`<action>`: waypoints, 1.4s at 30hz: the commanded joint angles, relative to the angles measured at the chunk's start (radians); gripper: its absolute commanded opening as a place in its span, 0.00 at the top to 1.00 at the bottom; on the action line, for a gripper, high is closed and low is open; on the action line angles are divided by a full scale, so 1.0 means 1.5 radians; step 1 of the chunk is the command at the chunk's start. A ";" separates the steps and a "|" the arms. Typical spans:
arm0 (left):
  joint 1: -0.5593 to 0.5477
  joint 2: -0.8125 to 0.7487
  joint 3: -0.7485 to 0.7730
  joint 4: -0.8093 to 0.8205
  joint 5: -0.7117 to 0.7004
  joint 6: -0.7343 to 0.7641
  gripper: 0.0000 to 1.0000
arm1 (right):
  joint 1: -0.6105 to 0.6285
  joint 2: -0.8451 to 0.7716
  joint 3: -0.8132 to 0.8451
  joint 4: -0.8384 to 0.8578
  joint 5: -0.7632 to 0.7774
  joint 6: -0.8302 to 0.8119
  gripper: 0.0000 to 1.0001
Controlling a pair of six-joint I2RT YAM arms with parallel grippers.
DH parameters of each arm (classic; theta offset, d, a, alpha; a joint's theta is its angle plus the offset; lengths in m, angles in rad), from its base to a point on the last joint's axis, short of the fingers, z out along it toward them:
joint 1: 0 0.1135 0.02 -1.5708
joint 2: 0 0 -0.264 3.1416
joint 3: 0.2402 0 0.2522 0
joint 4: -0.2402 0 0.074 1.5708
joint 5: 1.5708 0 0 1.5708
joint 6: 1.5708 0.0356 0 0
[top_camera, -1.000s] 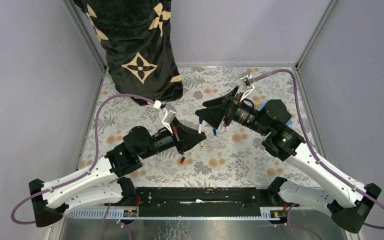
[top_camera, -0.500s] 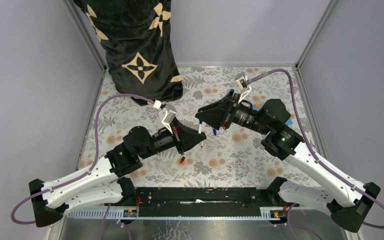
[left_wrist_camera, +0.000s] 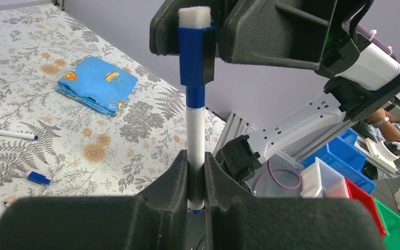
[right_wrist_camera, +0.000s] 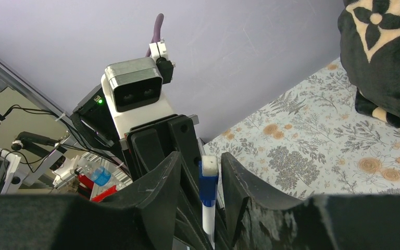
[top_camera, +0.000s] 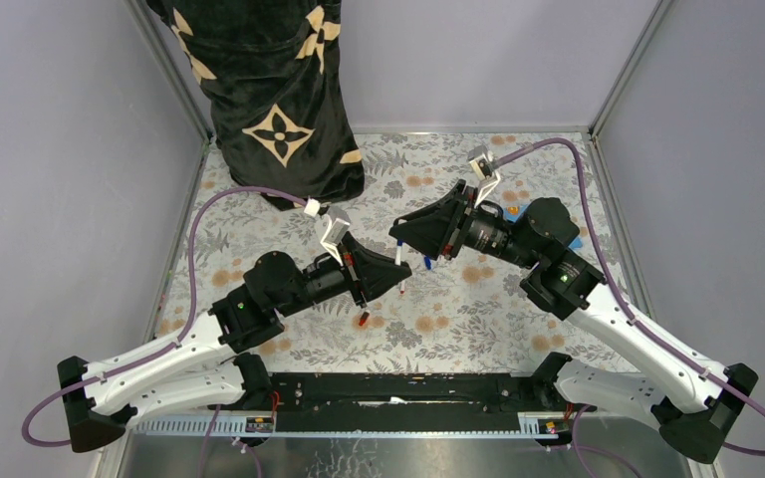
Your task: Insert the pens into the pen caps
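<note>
My left gripper [left_wrist_camera: 196, 156] is shut on a white pen [left_wrist_camera: 196, 127] and holds it upright above the table. A blue cap [left_wrist_camera: 195, 54] with a white felt end sits on the pen's top. My right gripper [right_wrist_camera: 202, 155] is open around that cap [right_wrist_camera: 208, 183], with a gap on each side. Its fingers [left_wrist_camera: 271, 31] show at the top of the left wrist view. In the top view the two grippers [top_camera: 398, 267] [top_camera: 398, 231] meet mid-table. Another pen [left_wrist_camera: 8, 134] and a loose blue cap [left_wrist_camera: 39, 178] lie on the table. A red cap [top_camera: 363, 320] lies near the left gripper.
A folded blue cloth [left_wrist_camera: 98, 83] lies on the floral table cover [top_camera: 438, 319], mostly hidden behind the right arm in the top view. A black robe with tan flowers [top_camera: 274, 90] stands at the back left. Grey walls close in both sides.
My right gripper has shifted slightly and turned a little over the pen's top. The left arm and the pen have not moved.
</note>
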 commanded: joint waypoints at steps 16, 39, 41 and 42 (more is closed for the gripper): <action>0.003 -0.025 -0.012 0.073 -0.024 -0.003 1.00 | 0.003 0.002 -0.001 -0.013 -0.037 -0.040 1.00; 0.003 -0.042 0.040 0.130 -0.033 0.062 1.00 | 0.041 -0.042 -0.180 -0.084 -0.058 -0.006 1.00; 0.003 -0.040 0.039 0.141 -0.034 0.061 1.00 | 0.051 -0.052 -0.207 -0.081 -0.050 0.002 1.00; 0.003 -0.039 0.038 0.147 -0.034 0.060 1.00 | 0.056 -0.058 -0.224 -0.080 -0.045 0.006 1.00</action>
